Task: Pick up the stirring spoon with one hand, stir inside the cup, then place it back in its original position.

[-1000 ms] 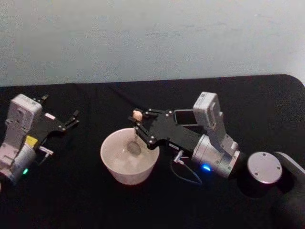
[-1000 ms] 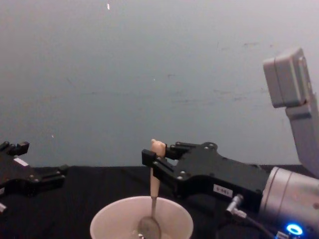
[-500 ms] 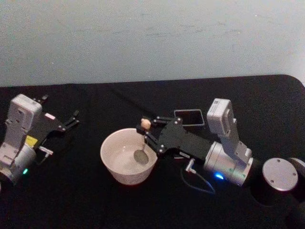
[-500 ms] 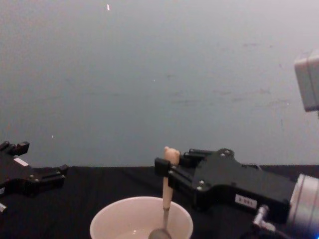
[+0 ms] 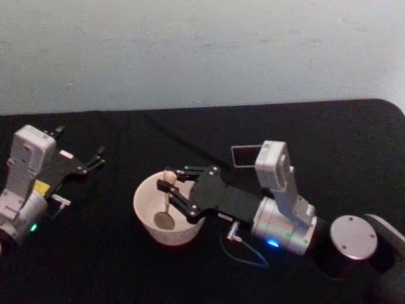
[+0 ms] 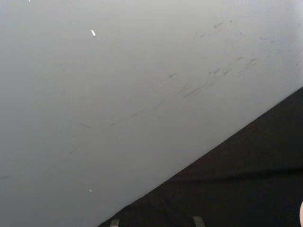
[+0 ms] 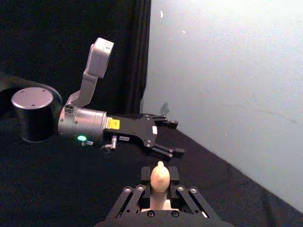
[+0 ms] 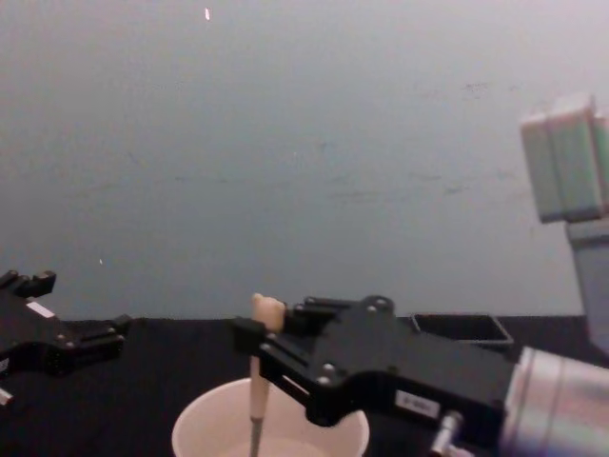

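The stirring spoon [image 5: 166,190] stands upright inside the cream-white cup [image 5: 144,215], its metal bowl [image 5: 164,220] low near the cup's left side. My right gripper [image 5: 172,185] is shut on the beige handle just below the bear head [image 8: 267,309], reaching in from the right over the cup [image 8: 205,426]. In the right wrist view the bear head [image 7: 160,176] pokes up between the fingers. The dark grey square holder [image 5: 245,155] stands behind the right arm, also in the chest view [image 8: 461,328]. My left gripper [image 5: 95,158] rests open at the far left, away from the cup.
The black table [image 5: 126,266] runs to a pale wall behind. My right arm's round silver joint cap [image 5: 352,236] sits at the front right. My left arm [image 7: 94,124] lies across the table in the right wrist view.
My right gripper has swung the spoon from the cup's right side across to its left side, with the spoon's bowl staying inside the cup. The left arm has not moved.
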